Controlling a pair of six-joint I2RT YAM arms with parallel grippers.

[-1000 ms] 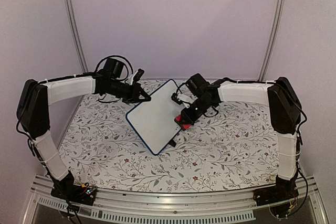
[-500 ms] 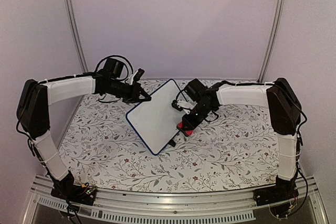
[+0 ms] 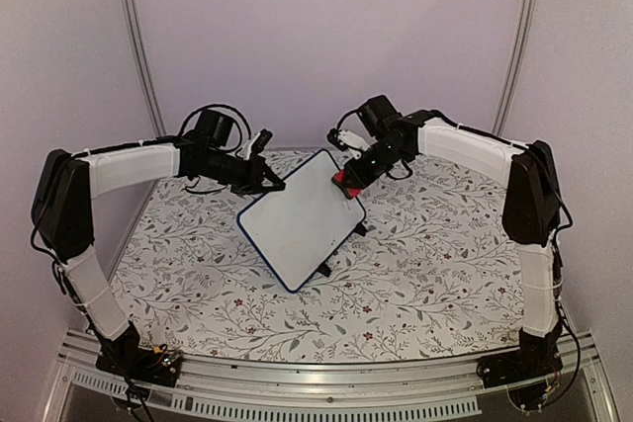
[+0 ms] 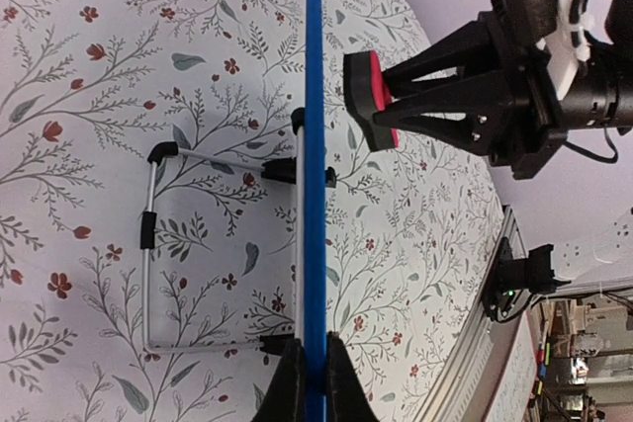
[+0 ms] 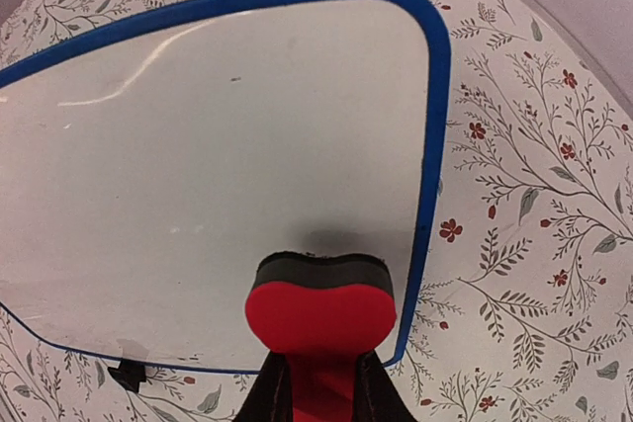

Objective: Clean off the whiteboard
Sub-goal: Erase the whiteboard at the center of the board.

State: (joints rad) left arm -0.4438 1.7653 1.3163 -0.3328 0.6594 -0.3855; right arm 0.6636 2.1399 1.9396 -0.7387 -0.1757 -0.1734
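The whiteboard (image 3: 297,219), white with a thin blue frame, stands tilted on the floral table. Its surface is wiped clean in the right wrist view (image 5: 218,165). My left gripper (image 3: 269,183) is shut on the board's far left edge; in the left wrist view the board (image 4: 315,145) shows edge-on between the fingers (image 4: 287,387). My right gripper (image 3: 348,179) is shut on the red eraser (image 3: 343,182), held off the board's face near its far right corner. The eraser's black felt (image 5: 321,271) faces the board, with a small gap showing in the left wrist view (image 4: 368,96).
The board's wire stand (image 4: 158,234) with black feet props it from behind. The table is covered by a floral cloth (image 3: 425,274). An aluminium rail (image 3: 297,382) runs along the near edge, and two upright posts (image 3: 138,46) stand at the back.
My right gripper with the eraser has moved from the board's lower right edge up and back to its far right corner. The left gripper and board have not moved.
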